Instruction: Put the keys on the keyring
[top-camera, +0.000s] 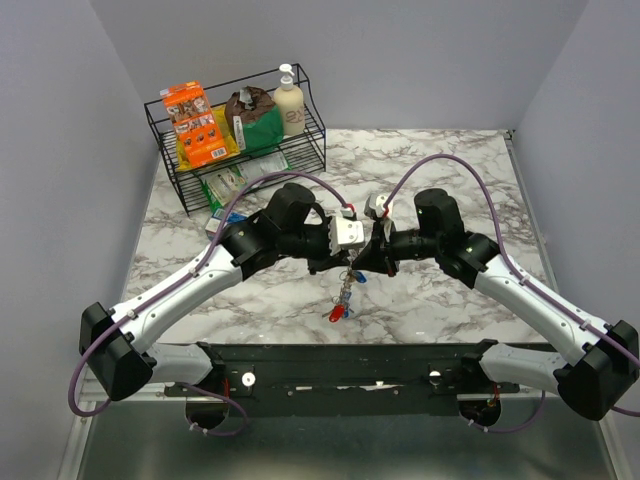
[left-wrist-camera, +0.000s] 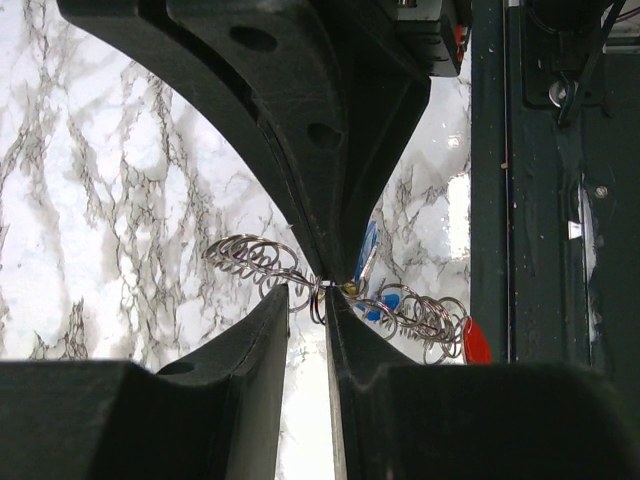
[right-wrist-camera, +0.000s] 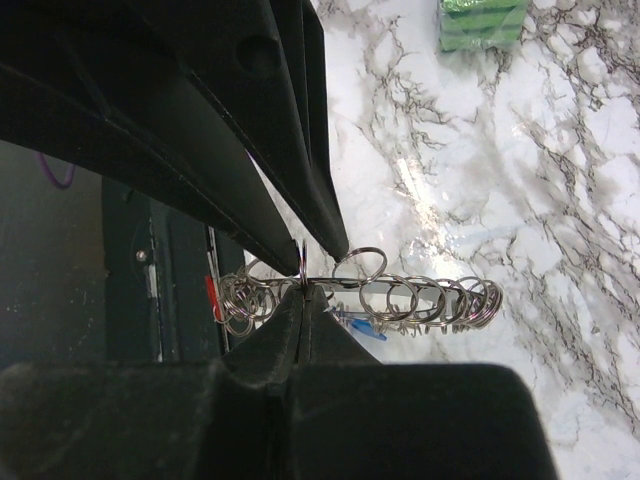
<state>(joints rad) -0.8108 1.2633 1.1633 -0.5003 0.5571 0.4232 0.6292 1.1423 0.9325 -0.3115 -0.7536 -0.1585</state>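
At R claw (right-wrist-camera: 302, 293) tips, keyring (right-wrist-camera: 440, 300) pinched

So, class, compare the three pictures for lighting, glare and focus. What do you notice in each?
Top external: soft, even light, everything sharp. Left wrist: the left pincer is a near-black silhouette against the bright table; the keyring is crisp. Right wrist: glare streaks the marble, and the green packet at the top looks slightly soft.
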